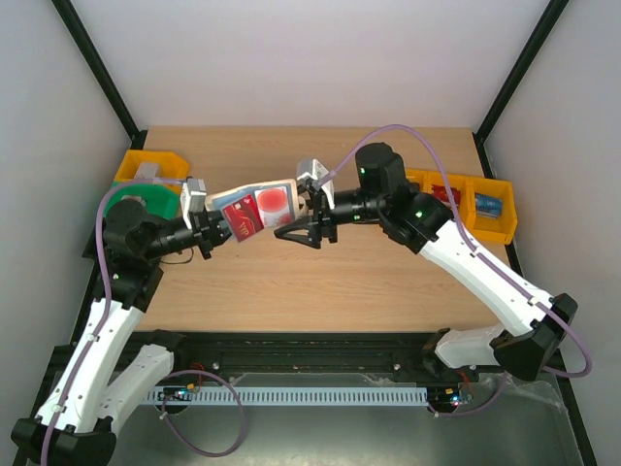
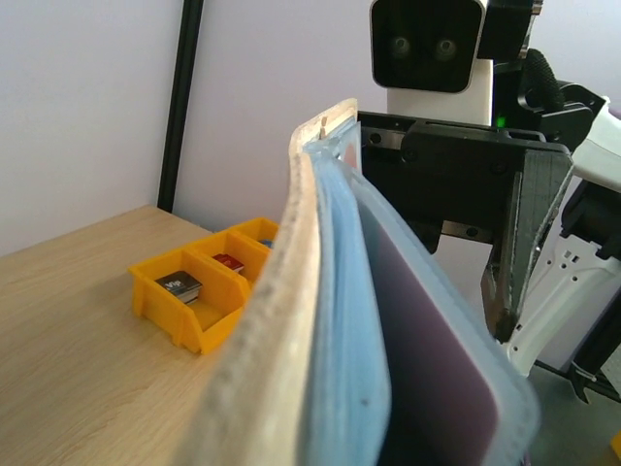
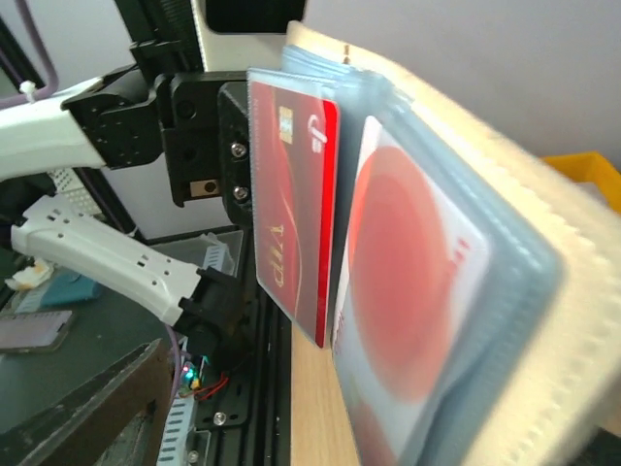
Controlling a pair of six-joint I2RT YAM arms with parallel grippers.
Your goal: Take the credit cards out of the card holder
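The card holder hangs open above the table, beige outside and blue inside, and my left gripper is shut on its left end. Red credit cards show in its clear sleeves. In the right wrist view a red credit card and one with a red disc sit in the sleeves, with the left gripper behind. My right gripper is open at the holder's right edge. From the left wrist the holder is edge-on and hides my own fingers.
Yellow bins stand at the back left and along the right edge, holding small cards. A green bin stands beside the left arm. The table's near edge meets a black rail.
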